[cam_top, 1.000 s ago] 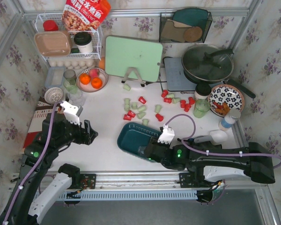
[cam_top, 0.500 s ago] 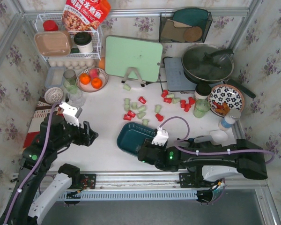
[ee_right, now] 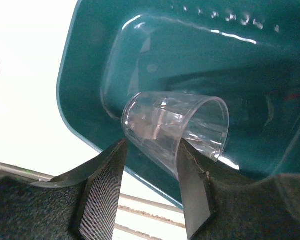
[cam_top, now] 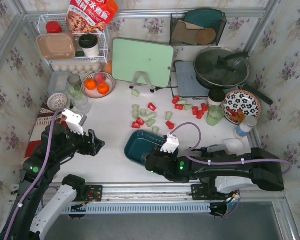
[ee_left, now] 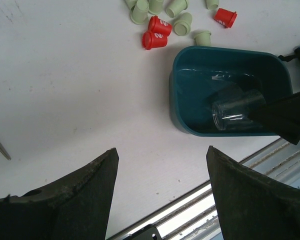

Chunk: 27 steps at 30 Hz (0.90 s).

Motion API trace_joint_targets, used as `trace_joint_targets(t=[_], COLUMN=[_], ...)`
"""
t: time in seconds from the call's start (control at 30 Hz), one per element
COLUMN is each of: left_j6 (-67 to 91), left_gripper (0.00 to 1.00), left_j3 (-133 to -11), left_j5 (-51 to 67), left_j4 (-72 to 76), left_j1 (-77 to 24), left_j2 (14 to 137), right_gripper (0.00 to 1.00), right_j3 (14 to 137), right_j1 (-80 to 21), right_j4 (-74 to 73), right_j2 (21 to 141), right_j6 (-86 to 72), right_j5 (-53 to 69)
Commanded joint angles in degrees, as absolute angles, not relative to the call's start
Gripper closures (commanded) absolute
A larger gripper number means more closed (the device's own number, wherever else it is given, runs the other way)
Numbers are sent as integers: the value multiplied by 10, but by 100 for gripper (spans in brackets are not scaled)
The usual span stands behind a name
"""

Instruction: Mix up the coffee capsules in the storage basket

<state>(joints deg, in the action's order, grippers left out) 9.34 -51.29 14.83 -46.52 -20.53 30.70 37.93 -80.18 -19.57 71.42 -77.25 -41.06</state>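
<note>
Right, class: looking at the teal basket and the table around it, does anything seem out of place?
Yes. A clear plastic cup lies on its side inside the storage basket, between the fingers of the right end effector. The coffee capsules lie scattered on the table beyond it; none are in the basket.

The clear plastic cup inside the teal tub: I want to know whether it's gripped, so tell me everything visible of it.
The clear plastic cup is a smooth, see-through, tapered tumbler, apparently empty. It lies on its side, tilted, inside the shallow dark teal plastic tub, alone there. Its wider, open end sits between the two black fingers of the right gripper, which look close against it; whether they squeeze it cannot be told.
</note>
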Motion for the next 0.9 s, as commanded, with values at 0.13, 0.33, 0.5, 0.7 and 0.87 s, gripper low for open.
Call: trace_joint_targets(t=[0.13, 0.33, 0.5, 0.7, 0.87], left_j6=[95, 95, 97, 98, 99], left_gripper=[26, 26, 26, 26, 26], left_j3=[-511, -510, -512, -511, -511], left_j5=[138, 134, 149, 157, 162], left_j4=[-454, -453, -453, -450, -449], left_j1=[-203, -192, -180, -171, -168], left_j2=[320, 337, 352, 348, 348], right_gripper=[49, 50, 50, 54, 64], right_j3=[364, 376, 395, 430, 472], right_j1=[-799, -785, -759, -742, -733], right_j4=[-106, -56, -33, -33, -60], right_j2=[693, 713, 744, 791, 831], right_j6=[-640, -553, -507, -465, -436], right_j5=[-472, -457, -404, -356, -336])
